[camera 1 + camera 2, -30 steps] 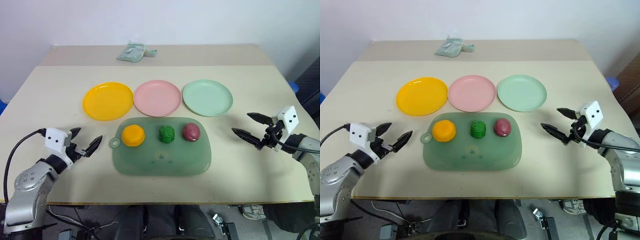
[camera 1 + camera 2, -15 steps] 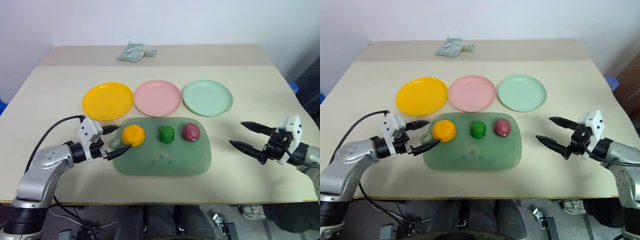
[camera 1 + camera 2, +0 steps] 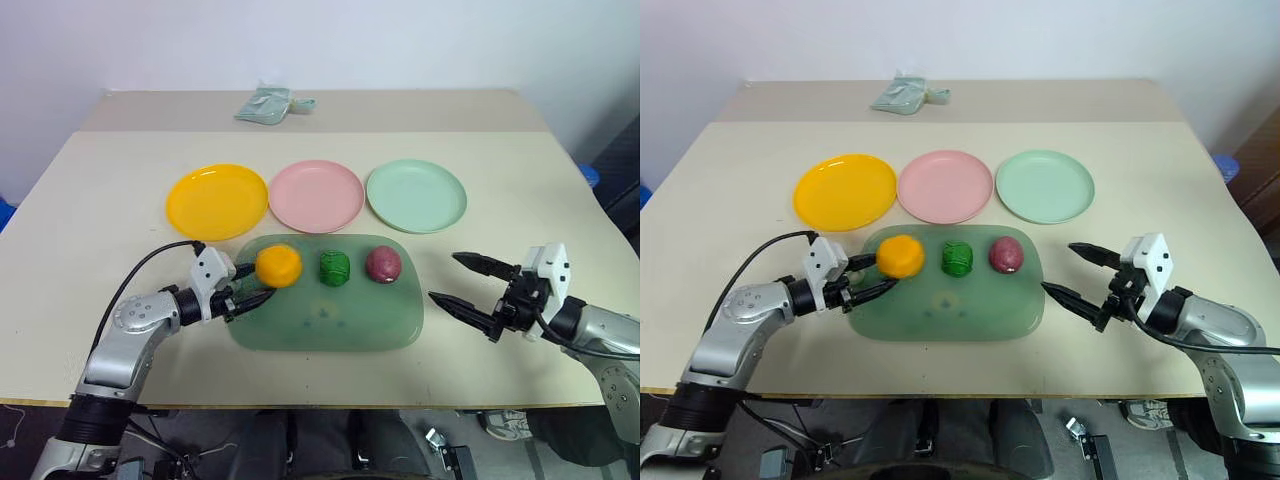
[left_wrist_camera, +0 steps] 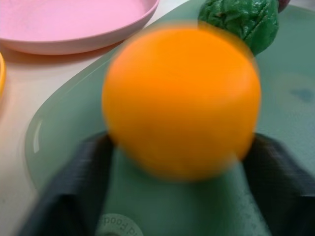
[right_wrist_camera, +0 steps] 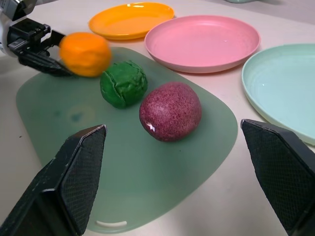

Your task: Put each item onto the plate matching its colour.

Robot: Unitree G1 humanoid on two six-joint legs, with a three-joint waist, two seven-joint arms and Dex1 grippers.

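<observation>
Left hand (image 3: 252,284) closing on orange lump (image 3: 278,266): lift clear of tray (image 3: 330,325), carry straight to yellow-orange plate (image 3: 216,201); right hand (image 3: 468,283) spread.

Head pair high over table (image 3: 80,200), wrist cameras low — shared tray (image 5: 162,162)

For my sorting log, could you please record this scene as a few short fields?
Orange item: on the green tray, between the left gripper's jaws
Dark green item: on tray, middle
Maroon item: on tray
Yellow plate, pink plate, mint plate: bare
Right gripper: jaws open, beside tray
</observation>
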